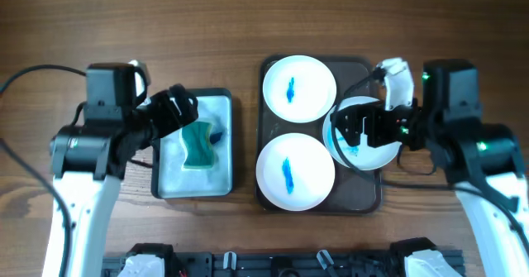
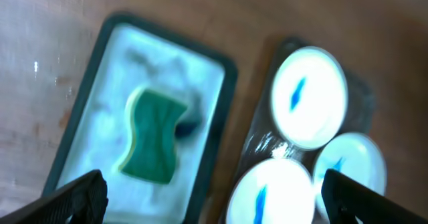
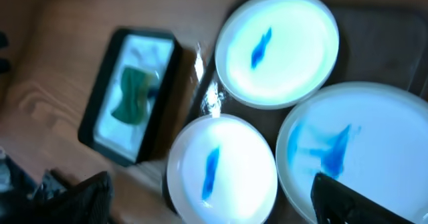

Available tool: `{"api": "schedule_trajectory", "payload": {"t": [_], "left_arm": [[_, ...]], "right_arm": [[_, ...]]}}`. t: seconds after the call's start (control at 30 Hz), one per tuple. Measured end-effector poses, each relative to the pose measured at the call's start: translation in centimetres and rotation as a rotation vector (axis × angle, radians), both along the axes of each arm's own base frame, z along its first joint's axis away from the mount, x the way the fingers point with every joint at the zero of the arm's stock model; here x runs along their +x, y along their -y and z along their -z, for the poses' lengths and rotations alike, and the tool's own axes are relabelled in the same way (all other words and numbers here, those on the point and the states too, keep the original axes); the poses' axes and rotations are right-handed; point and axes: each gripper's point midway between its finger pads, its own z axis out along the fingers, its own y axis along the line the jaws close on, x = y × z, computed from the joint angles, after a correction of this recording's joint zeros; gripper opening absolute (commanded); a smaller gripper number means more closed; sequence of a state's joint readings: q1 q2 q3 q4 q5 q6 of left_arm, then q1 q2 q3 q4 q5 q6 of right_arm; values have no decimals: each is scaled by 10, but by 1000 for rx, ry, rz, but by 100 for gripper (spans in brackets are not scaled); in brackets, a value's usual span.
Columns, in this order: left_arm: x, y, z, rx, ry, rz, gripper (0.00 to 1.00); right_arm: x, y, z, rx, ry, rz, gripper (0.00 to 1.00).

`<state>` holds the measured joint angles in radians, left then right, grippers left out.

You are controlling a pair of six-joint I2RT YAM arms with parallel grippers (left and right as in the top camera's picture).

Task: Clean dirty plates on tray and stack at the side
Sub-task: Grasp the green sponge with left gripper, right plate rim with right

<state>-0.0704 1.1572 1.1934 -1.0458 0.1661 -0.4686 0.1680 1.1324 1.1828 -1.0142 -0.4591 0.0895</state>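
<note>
Three white plates with blue smears lie on the dark brown tray (image 1: pixel 364 196): one at the back (image 1: pixel 299 88), one at the front (image 1: pixel 295 171), one at the right (image 1: pixel 368 149). My right gripper (image 1: pixel 354 128) hovers over the right plate, jaws open wide. In the right wrist view the right gripper (image 3: pixel 214 204) spans the front plate (image 3: pixel 222 169), and one finger (image 3: pixel 348 200) overlaps the right plate (image 3: pixel 361 144). My left gripper (image 1: pixel 178 112) hangs open above the basin, holding nothing. In the left wrist view, the left gripper (image 2: pixel 214 200) is open too.
A black-rimmed basin (image 1: pixel 165 174) with pale lining holds a green sponge (image 1: pixel 198 145), left of the tray. A small blue smear marks the lining beside the sponge. Bare wooden table surrounds both. Arm bases and cables sit along the front edge and left side.
</note>
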Motion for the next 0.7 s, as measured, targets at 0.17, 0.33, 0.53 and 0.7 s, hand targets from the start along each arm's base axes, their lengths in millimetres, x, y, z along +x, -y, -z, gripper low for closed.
{"api": "schedule_trajectory", "payload": {"t": [0.17, 0.33, 0.53, 0.7], "left_arm": [[5, 1, 39, 10, -161, 6, 75], [6, 5, 100, 52, -364, 27, 60], [-2, 7, 175, 142, -588, 52, 45], [5, 6, 213, 178, -636, 46, 4]], "right_arm": [[-14, 7, 65, -50, -174, 28, 81], [-38, 12, 107, -65, -312, 52, 81], [-43, 7, 110, -67, -326, 36, 81], [-43, 2, 109, -65, -315, 17, 80]]}}
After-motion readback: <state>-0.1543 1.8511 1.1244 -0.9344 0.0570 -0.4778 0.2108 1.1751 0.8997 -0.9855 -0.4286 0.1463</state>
